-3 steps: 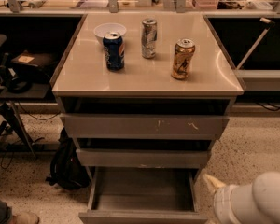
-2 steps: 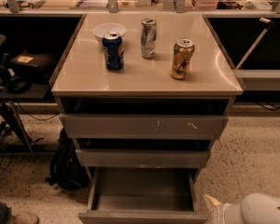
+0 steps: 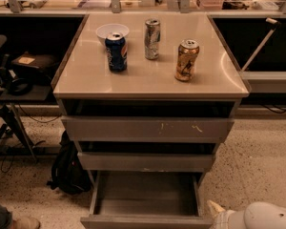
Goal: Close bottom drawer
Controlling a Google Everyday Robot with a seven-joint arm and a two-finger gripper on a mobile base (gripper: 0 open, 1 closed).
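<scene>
The bottom drawer [image 3: 145, 197] is pulled far out at the base of the cabinet, showing its bare grey inside. Its flat front [image 3: 143, 222] runs along the lower edge of the view. Above it are the plain middle drawer [image 3: 145, 161] and the top drawer [image 3: 148, 129], whose front has yellowish scratch marks. Both stand slightly out. Part of my arm is low at the bottom right, just right of the open drawer's front corner. My white arm shell [image 3: 267, 217] is behind it. I see no contact with the drawer.
On the cabinet top [image 3: 86, 80] stand a blue can [image 3: 116, 51], a silver can [image 3: 152, 39], an orange can [image 3: 187, 60] and a white bowl [image 3: 111, 31]. A black backpack [image 3: 66, 168] lies on the floor to the left. A shoe [image 3: 19, 222] shows at bottom left.
My arm has dropped lower in the view, so less of it shows. The drawers and cans have not moved.
</scene>
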